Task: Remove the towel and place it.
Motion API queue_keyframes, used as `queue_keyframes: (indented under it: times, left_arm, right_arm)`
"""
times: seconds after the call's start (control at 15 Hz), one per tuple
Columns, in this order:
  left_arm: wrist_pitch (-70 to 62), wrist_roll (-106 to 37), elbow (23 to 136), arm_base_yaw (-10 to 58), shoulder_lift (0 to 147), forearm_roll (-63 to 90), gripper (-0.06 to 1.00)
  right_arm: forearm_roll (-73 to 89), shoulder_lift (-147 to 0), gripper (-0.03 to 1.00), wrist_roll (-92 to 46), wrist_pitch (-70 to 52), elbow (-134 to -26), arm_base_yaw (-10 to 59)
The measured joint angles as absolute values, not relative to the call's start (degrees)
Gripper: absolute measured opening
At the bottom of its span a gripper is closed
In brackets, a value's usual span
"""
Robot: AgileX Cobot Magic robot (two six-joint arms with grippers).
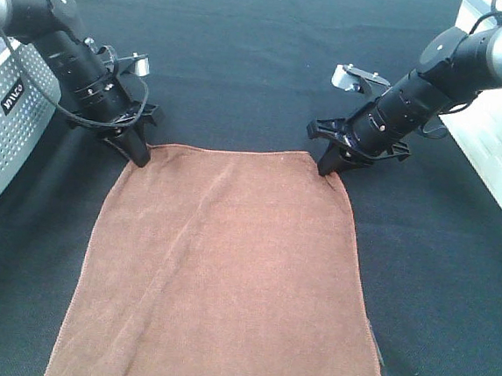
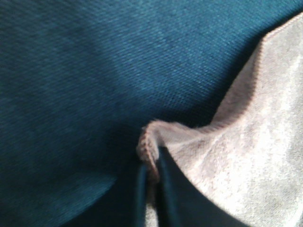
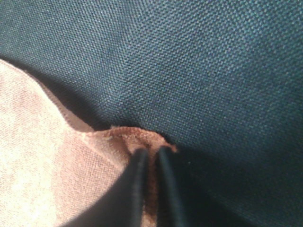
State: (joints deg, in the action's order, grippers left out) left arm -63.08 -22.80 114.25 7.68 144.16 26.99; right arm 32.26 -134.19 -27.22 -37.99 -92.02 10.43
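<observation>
The brown towel [image 1: 226, 274] lies spread flat on the black table cloth, running from the middle to the near edge. My left gripper [image 1: 139, 155] is down on its far left corner, shut on a pinched fold of the towel [image 2: 246, 156], with the cloth bunched between the dark fingers [image 2: 168, 189]. My right gripper [image 1: 328, 166] sits on the far right corner, shut on the towel [image 3: 47, 165]; a ridge of fabric rises between its fingers [image 3: 137, 184].
A perforated grey basket [image 1: 5, 131] stands at the left edge, just behind the left arm. A white container [image 1: 501, 140] sits at the right edge beside the right arm. Black table cloth [image 1: 245, 55] stretches beyond the towel.
</observation>
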Motion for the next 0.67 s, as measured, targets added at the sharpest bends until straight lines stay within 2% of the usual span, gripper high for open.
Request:
queue_keyframes:
  times: [0.07, 0.13, 0.33, 0.67]
  left_arm:
    - [-62.91, -22.8, 114.25, 7.68, 144.16, 27.27, 0.01]
    - [-62.8, -22.8, 114.25, 7.68, 144.16, 27.27, 0.01]
    - [-61.25, -22.8, 118.49, 7.96, 145.24, 26.24, 0.01]
    - [-54.49, -22.8, 126.97, 8.14, 145.53, 25.9, 0.01]
  right_arm:
    - [32.14, -134.24, 0.01, -27.22, -37.93, -92.02, 10.43]
    - [31.97, -134.24, 0.0, -26.81, -37.64, -92.02, 10.43]
    - [30.83, -133.73, 0.0, -26.41, -35.92, -92.19, 10.71]
    - [21.49, -134.01, 0.0, -21.49, -31.46, -103.76, 10.6]
